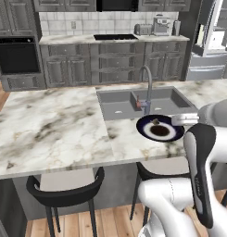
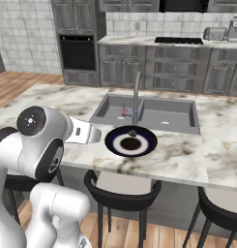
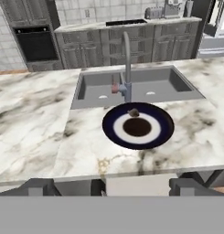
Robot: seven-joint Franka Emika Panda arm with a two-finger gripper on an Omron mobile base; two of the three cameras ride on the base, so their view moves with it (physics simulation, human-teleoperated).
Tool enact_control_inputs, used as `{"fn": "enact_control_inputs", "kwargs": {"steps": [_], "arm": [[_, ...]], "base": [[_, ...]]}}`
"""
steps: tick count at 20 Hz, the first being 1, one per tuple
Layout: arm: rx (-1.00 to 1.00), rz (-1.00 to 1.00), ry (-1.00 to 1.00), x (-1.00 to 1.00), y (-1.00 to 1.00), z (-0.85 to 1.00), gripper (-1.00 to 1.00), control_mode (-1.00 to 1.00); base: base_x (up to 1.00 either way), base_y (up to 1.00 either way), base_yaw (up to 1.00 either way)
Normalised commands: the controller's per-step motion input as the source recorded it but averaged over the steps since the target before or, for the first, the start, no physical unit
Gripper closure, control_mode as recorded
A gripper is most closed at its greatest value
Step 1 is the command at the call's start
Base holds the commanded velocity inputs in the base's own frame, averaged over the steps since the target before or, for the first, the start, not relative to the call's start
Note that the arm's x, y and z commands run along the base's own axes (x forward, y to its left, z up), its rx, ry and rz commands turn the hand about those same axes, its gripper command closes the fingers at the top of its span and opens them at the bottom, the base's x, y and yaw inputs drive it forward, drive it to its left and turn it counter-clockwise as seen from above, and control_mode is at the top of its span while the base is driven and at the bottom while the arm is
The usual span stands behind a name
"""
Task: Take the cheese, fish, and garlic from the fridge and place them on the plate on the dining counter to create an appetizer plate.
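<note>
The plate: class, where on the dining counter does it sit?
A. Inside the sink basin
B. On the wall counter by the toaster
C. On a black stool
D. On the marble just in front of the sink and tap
D: the plate lies on the marble of the dining counter, directly in front of the sink and tap.

Bare dining counter (image 3: 35,132) flanks the plate (image 3: 114,130); the tap (image 3: 126,68) rises just behind it.

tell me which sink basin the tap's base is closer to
Neither clearly: the tap stands at the near end of the divider, between the two basins.
</note>
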Motion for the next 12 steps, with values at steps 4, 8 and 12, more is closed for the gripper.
{"fn": "enact_control_inputs", "kwargs": {"steps": [4, 8, 12], "arm": [[0.00, 0.00, -0.01, 0.04, 0.00, 0.00, -1.00, 1.00], [0.00, 0.00, 0.00, 0.00, 0.00, 0.00, -1.00, 1.00], [0.00, 0.00, 0.00, 0.00, 0.00, 0.00, -1.00, 1.00]], "base": [[0.12, 0.00, 0.00], [-0.13, -0.04, -0.01], [-0.51, -0.55, -0.12]]}}
